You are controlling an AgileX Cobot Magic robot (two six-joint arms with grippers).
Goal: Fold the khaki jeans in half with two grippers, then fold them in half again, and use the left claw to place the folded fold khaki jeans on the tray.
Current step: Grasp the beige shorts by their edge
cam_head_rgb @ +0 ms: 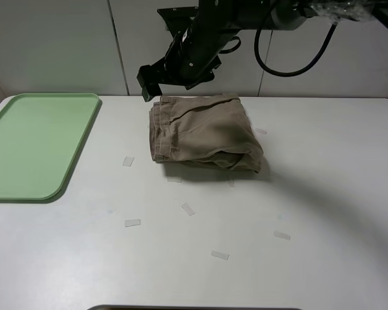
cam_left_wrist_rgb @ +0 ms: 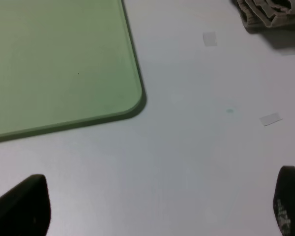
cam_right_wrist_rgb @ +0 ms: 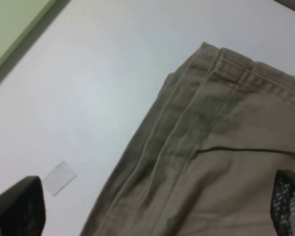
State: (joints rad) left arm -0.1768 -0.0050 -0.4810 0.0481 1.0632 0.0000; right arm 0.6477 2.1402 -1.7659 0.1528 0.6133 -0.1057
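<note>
The khaki jeans (cam_head_rgb: 204,132) lie folded into a thick bundle on the white table, at the back middle. The right wrist view shows their seamed edge (cam_right_wrist_rgb: 196,147); the left wrist view shows a corner (cam_left_wrist_rgb: 268,12). My right gripper (cam_head_rgb: 149,87) reaches across from the upper right and hovers over the bundle's far left corner. Its jaws stand wide apart and hold nothing (cam_right_wrist_rgb: 147,216). My left gripper (cam_left_wrist_rgb: 157,206) is open and empty, high over bare table near the corner of the mint-green tray (cam_left_wrist_rgb: 64,69). It is out of the exterior view. The tray (cam_head_rgb: 32,145) lies at the left and holds nothing.
Several small pale tape pieces (cam_head_rgb: 188,208) are scattered on the table in front of and beside the bundle. One lies close to the tray side (cam_head_rgb: 128,161). A white panelled wall stands behind the table.
</note>
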